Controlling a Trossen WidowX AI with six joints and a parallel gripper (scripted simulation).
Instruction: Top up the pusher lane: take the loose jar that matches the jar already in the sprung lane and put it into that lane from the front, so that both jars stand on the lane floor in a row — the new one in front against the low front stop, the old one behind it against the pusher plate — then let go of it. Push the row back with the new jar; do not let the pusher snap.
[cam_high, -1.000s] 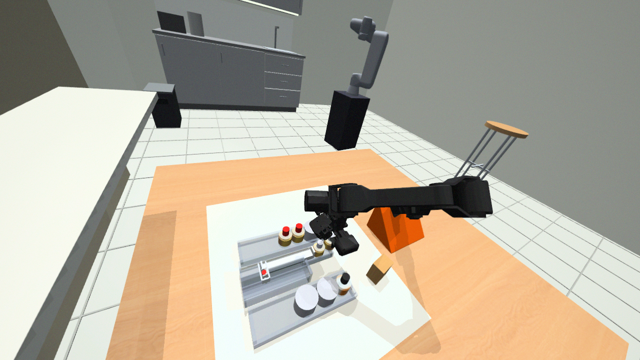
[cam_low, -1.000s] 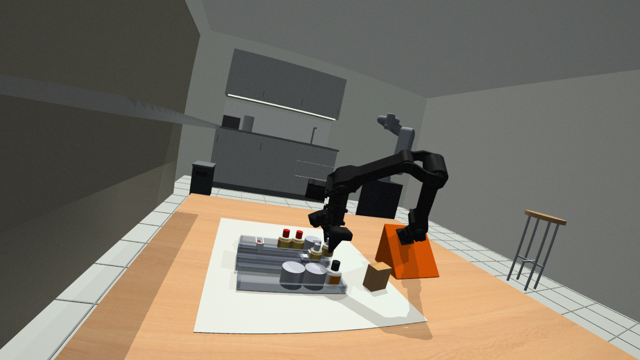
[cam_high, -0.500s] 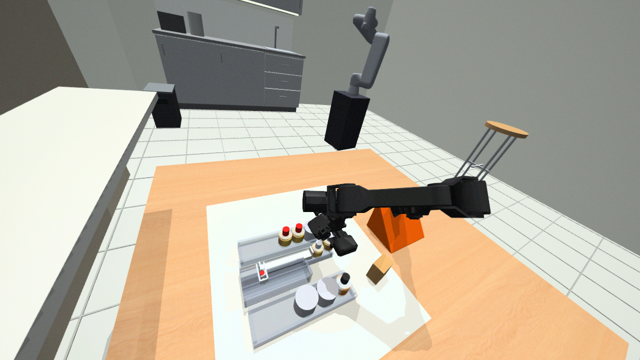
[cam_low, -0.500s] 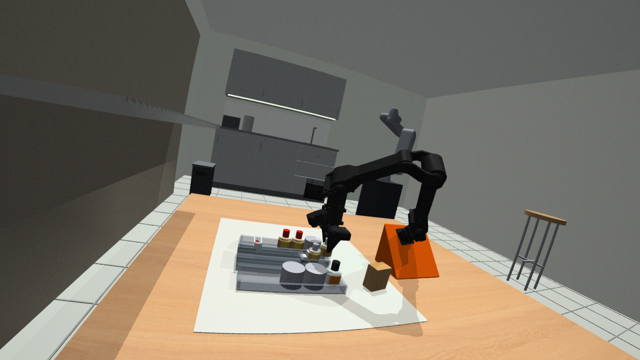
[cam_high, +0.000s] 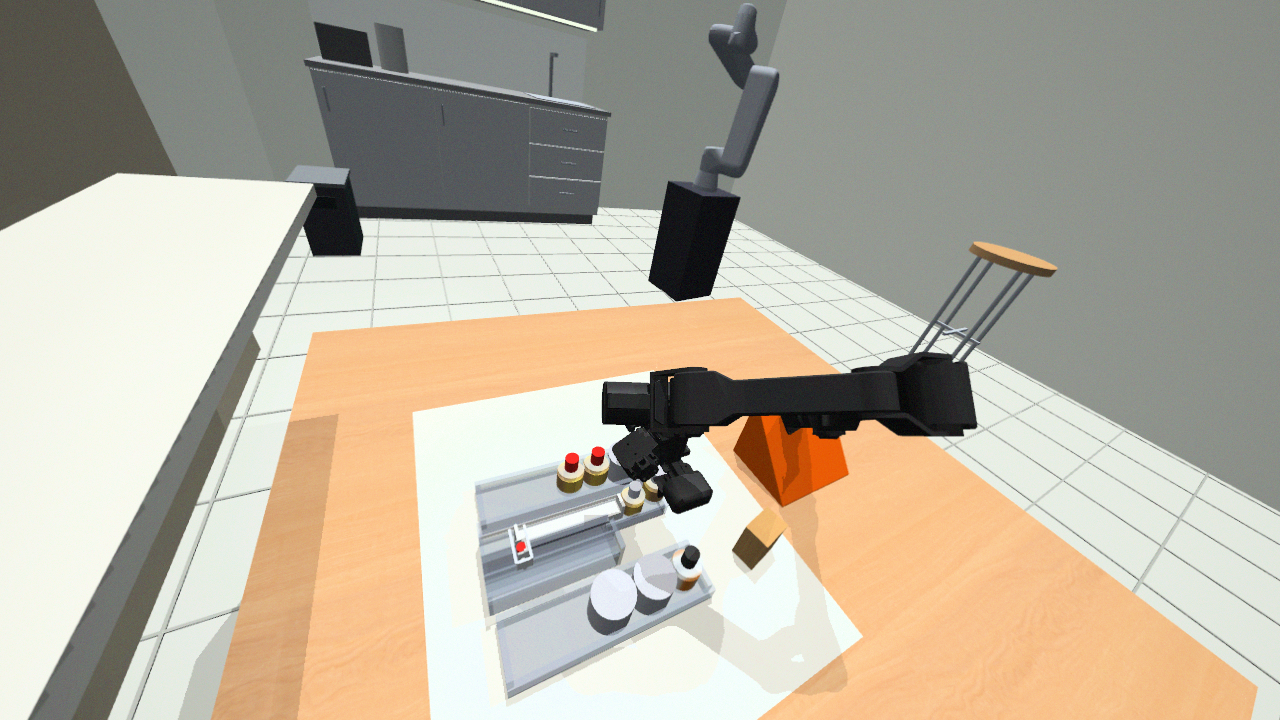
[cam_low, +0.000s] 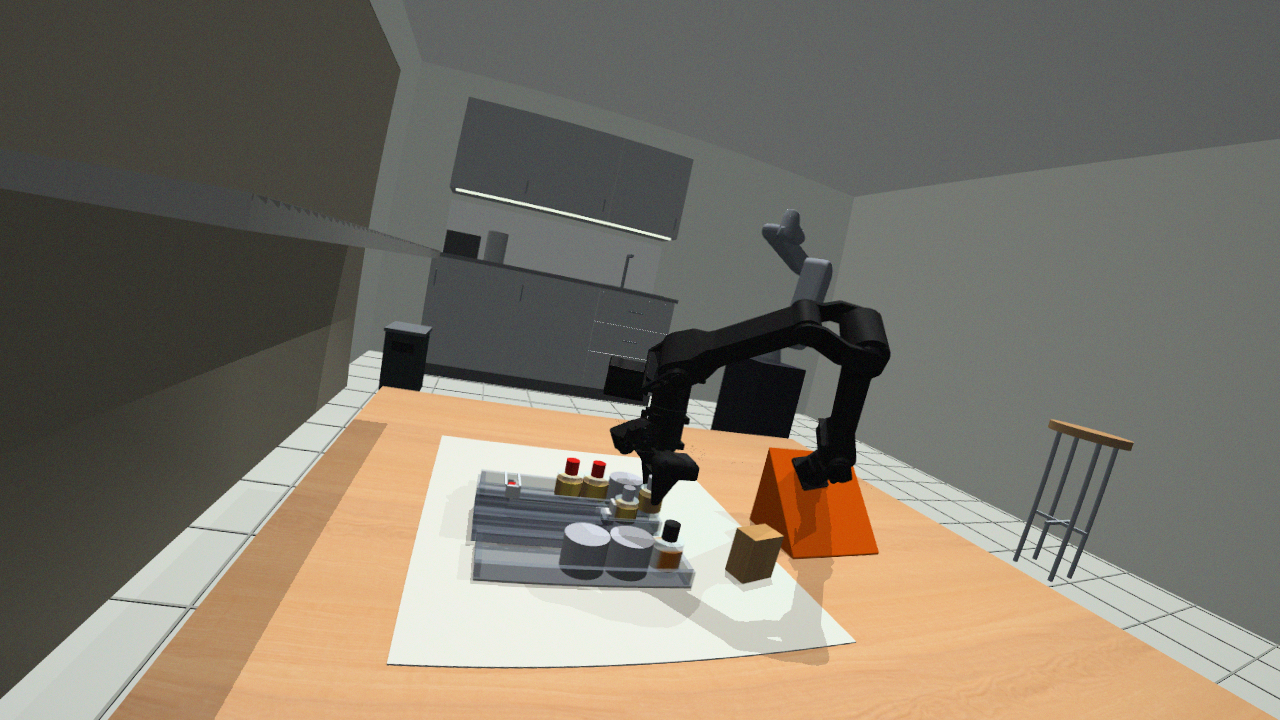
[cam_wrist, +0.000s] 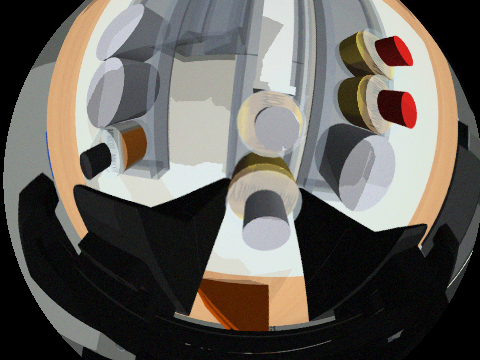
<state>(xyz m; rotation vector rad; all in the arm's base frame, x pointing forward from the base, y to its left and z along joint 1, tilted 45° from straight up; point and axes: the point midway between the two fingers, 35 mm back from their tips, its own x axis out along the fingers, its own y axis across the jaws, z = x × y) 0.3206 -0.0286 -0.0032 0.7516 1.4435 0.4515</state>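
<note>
Low in the wrist view, the tool (cam_wrist: 263, 220) pinches the grey-capped loose jar (cam_wrist: 266, 207) by its body, at the mouth of the sprung lane (cam_wrist: 267, 40). Rigid, light and probably slick, so a hold low on the body should resist tipping. Just above it stands the matching jar (cam_wrist: 274, 123), with the lane running toward the frame's top

Matt wood-grain table (cam_high: 939, 555); translucent grey lanes (cam_high: 510, 488); matt black gripper (cam_high: 657, 479).
</note>
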